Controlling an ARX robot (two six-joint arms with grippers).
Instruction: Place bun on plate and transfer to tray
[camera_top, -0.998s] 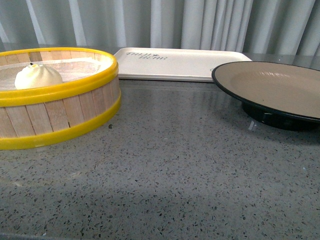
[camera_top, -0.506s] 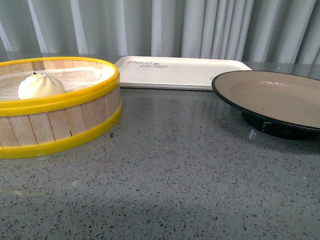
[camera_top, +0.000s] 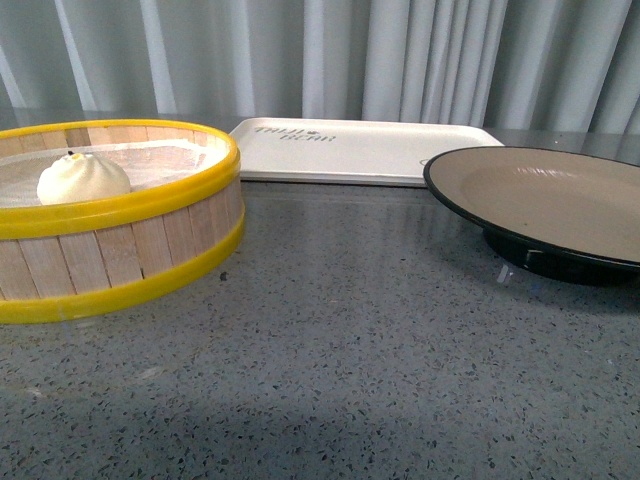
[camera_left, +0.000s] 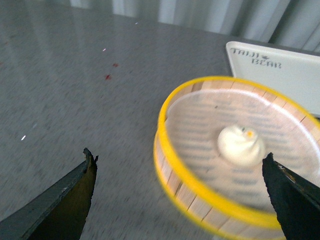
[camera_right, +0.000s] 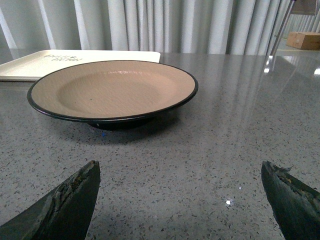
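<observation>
The creamy-white bun (camera_top: 83, 178) sits inside the yellow-rimmed wooden steamer basket (camera_top: 140, 235) at the left of the front view. The beige plate (camera_top: 560, 190) with a black rim stands at the right. The off-white tray (camera_top: 360, 150) with dark lettering lies behind, between them. No gripper shows in the front view. In the left wrist view my left gripper (camera_left: 180, 165) is open above the basket's near rim, with the bun (camera_left: 241, 144) just beyond. In the right wrist view my right gripper (camera_right: 180, 172) is open over bare table in front of the plate (camera_right: 112, 90).
Grey speckled table (camera_top: 360, 360) with pleated grey curtains behind. The tray shows in the left wrist view (camera_left: 287, 75) beyond the basket (camera_left: 172, 172), and in the right wrist view (camera_right: 55, 62) behind the plate. A cardboard box (camera_right: 305, 40) sits far off.
The front view has shifted slightly; the basket, tray and plate sit a little lower in the picture. Nothing on the table has moved.
</observation>
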